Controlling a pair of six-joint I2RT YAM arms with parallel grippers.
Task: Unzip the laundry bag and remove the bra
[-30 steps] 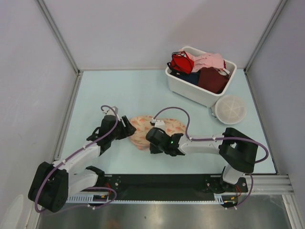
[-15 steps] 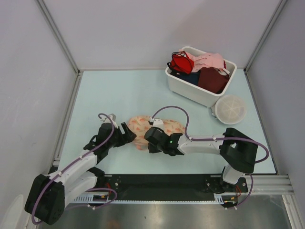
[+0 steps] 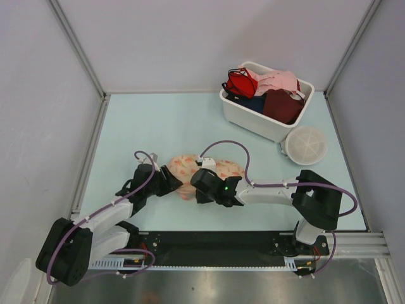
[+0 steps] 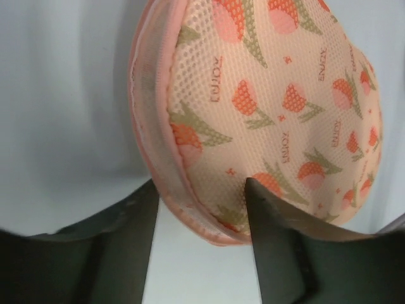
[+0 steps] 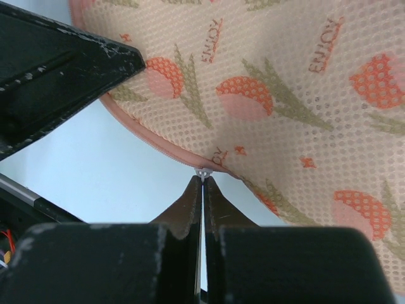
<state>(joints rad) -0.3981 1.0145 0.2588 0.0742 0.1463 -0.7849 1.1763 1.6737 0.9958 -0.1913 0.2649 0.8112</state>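
The laundry bag (image 3: 183, 168), peach-cream with an orange-red tulip print, lies on the table between my two grippers. My left gripper (image 3: 171, 183) is open at the bag's left end. In the left wrist view the bag's pink rim (image 4: 190, 215) sits between the spread fingers (image 4: 126, 247). My right gripper (image 3: 198, 185) is at the bag's near edge, shut on the small white zipper pull (image 5: 203, 172) on the pink zipper seam. The bag (image 5: 285, 88) looks zipped shut along the seam that shows. The white bra is not in view.
A white bin (image 3: 253, 120) at the back right holds a red bra (image 3: 240, 82), a pale pink garment (image 3: 278, 81) and dark clothes. A round white mesh disc (image 3: 306, 144) lies in front of it. Enclosure walls stand on three sides. The left gripper's finger (image 5: 63, 69) shows in the right wrist view.
My left gripper has moved nearer, bringing its fingers around the bag's left end. My right gripper has barely moved, still at the bag's near edge.
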